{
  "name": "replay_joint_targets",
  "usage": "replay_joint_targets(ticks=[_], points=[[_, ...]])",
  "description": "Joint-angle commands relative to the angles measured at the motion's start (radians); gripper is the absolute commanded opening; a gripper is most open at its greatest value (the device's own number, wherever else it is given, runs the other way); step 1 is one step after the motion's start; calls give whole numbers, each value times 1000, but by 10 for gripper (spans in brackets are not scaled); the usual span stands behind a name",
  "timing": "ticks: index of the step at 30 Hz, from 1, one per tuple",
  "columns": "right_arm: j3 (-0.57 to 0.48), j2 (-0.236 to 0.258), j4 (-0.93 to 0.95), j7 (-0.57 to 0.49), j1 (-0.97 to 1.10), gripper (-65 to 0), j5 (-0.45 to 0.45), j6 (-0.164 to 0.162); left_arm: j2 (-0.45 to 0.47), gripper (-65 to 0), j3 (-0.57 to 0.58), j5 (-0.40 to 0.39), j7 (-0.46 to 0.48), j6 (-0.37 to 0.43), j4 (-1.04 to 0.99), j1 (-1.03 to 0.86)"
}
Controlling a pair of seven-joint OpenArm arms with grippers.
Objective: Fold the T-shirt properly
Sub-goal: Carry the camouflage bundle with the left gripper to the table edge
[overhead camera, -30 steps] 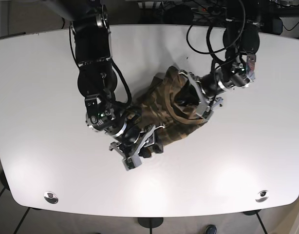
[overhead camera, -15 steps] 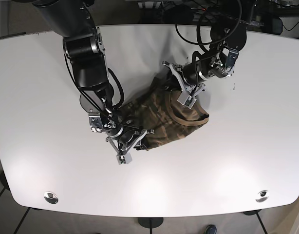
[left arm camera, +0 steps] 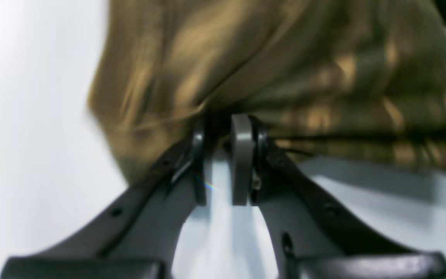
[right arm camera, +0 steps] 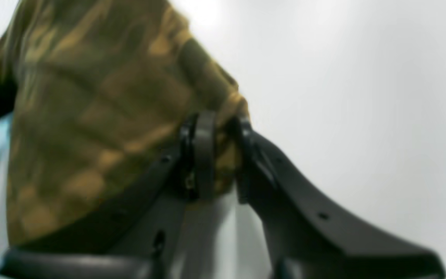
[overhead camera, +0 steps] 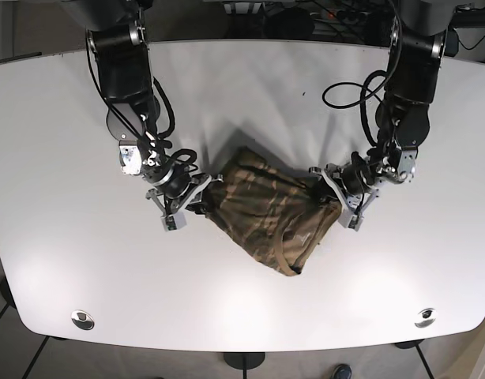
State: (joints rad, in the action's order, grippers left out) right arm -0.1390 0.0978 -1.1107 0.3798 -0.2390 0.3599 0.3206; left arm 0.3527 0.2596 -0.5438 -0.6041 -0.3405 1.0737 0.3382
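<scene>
The camouflage T-shirt (overhead camera: 266, 215) is bunched at the middle of the white table (overhead camera: 242, 95), stretched between my two grippers, with its collar end sagging toward the front. My left gripper (overhead camera: 328, 192) is on the shirt's right edge. In the left wrist view it (left arm camera: 221, 126) is shut on a fold of the shirt (left arm camera: 285, 58). My right gripper (overhead camera: 201, 197) is on the shirt's left edge. In the right wrist view it (right arm camera: 223, 124) is shut on a corner of the shirt (right arm camera: 91, 97). Both wrist views are blurred.
Black cables (overhead camera: 345, 87) hang over the table's back right by the left arm. Two round metal fittings sit near the front edge, one at the left (overhead camera: 83, 319) and one at the right (overhead camera: 424, 317). The curved front edge is well below the shirt.
Both grippers have moved outward and apart, each keeping hold of the shirt. The shirt went from a tight bundle to a wider spread between them, and has shifted toward the front.
</scene>
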Motion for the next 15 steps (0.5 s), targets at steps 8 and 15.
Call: replay_joint_targets(ticks=[8, 15], points=[[-187, -3, -176, 43, 148, -575, -9, -8, -56, -424, -9, 172, 40, 19, -36, 118], [-299, -65, -205, 43, 157, -575, -9, -8, -56, -408, -154, 179, 39, 36, 161, 65]])
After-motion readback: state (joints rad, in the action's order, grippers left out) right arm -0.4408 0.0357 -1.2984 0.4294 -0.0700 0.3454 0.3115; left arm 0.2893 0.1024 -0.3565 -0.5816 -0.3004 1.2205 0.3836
